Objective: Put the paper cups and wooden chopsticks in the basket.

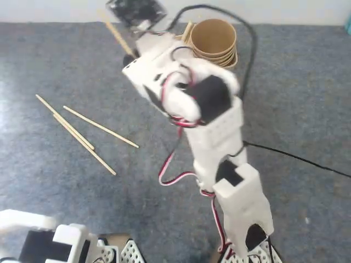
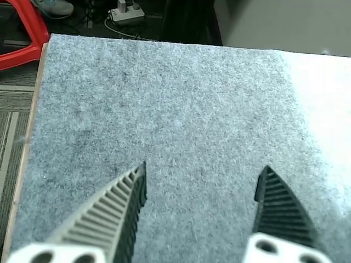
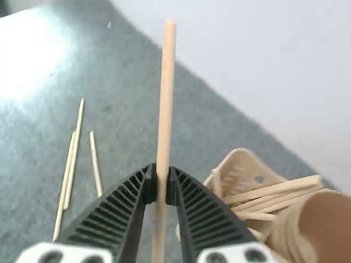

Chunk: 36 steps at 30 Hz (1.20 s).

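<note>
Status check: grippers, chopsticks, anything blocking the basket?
Right gripper shut on a chopstick, near the basket. Left gripper open over carpet. Three chopsticks loose on the table. Nothing seen blocking.

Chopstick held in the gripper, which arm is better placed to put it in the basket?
Right: the right gripper is shut on the chopstick near the basket; the left gripper hangs open over grey carpet.
</note>
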Available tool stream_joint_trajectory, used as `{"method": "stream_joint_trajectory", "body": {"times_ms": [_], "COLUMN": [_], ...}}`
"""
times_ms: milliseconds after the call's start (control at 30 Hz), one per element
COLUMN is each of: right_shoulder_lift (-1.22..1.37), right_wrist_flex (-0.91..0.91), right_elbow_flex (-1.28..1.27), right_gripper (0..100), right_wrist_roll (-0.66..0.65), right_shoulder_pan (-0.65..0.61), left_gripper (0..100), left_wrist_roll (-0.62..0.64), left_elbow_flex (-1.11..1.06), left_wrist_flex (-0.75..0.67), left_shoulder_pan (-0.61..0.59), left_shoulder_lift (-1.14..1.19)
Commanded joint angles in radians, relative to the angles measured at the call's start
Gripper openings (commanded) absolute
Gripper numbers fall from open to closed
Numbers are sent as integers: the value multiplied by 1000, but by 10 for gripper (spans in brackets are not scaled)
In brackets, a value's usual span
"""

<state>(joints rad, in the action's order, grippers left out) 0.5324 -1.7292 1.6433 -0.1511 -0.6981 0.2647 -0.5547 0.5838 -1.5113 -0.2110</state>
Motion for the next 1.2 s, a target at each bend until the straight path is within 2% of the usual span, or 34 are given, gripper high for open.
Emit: {"method": "stream_joint_trajectory", "body": {"times_ms": [0, 133, 200, 400, 567, 833, 1167], "right_shoulder_lift": [-104, -125, -122, -38, 28, -110, -320], "right_wrist_flex": [165, 421, 530, 684, 753, 536, 124], "right_elbow_flex": [37, 37, 37, 37, 40, 38, 40], "right_gripper": [8, 8, 8, 8, 8, 8, 8], "right_wrist_roll": [117, 416, 491, 516, 516, 511, 517], "right_shoulder_pan": [88, 203, 248, 298, 315, 272, 269], "left_gripper": [305, 305, 305, 305, 305, 305, 305], "left_wrist_roll": [-15, -15, -15, -11, 80, 81, 81], "left_elbow_flex": [5, -5, -7, -8, -8, -12, -10], "left_wrist_flex": [-17, -18, -17, 64, 78, 80, 83], "left_shoulder_pan": [17, 20, 41, 158, 230, 259, 293], "left_shoulder_lift": [-25, -25, -25, -34, -34, -35, -35]}}
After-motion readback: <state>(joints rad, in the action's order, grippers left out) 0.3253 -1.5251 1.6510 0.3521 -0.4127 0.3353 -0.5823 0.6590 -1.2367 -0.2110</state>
